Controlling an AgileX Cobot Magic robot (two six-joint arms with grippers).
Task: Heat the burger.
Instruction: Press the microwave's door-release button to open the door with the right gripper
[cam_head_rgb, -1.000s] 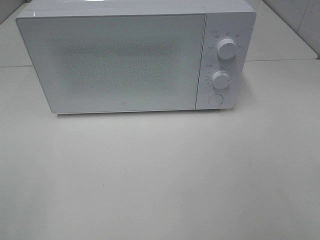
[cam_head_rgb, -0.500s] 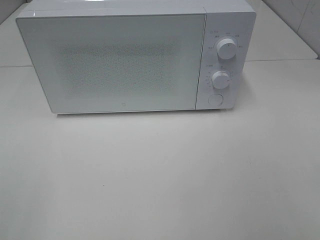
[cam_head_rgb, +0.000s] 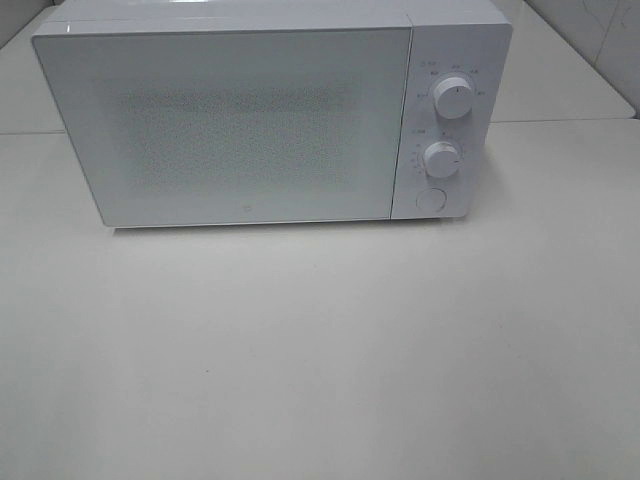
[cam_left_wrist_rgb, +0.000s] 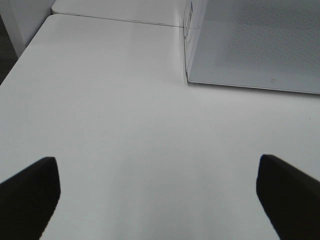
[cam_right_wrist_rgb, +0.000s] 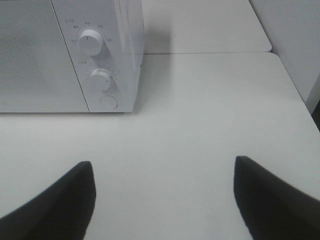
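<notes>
The burger is out of view in every frame. A white microwave (cam_head_rgb: 270, 115) stands at the back of the white table (cam_head_rgb: 320, 350) with its door shut; it also shows in the left wrist view (cam_left_wrist_rgb: 252, 45) and the right wrist view (cam_right_wrist_rgb: 70, 55). Two round knobs (cam_head_rgb: 453, 98) and a round button (cam_head_rgb: 430, 200) sit on its right panel. My left gripper (cam_left_wrist_rgb: 157, 200) is open and empty above bare table, off the microwave's left front corner. My right gripper (cam_right_wrist_rgb: 162, 200) is open and empty, off the microwave's right front. Neither arm shows in the exterior high view.
A second table surface (cam_head_rgb: 560, 70) adjoins behind the microwave, with a seam between them. A tiled wall (cam_head_rgb: 600, 30) rises at the far right. The table's left edge (cam_left_wrist_rgb: 20, 55) drops off near the left gripper; its right edge (cam_right_wrist_rgb: 295, 85) lies near the right gripper.
</notes>
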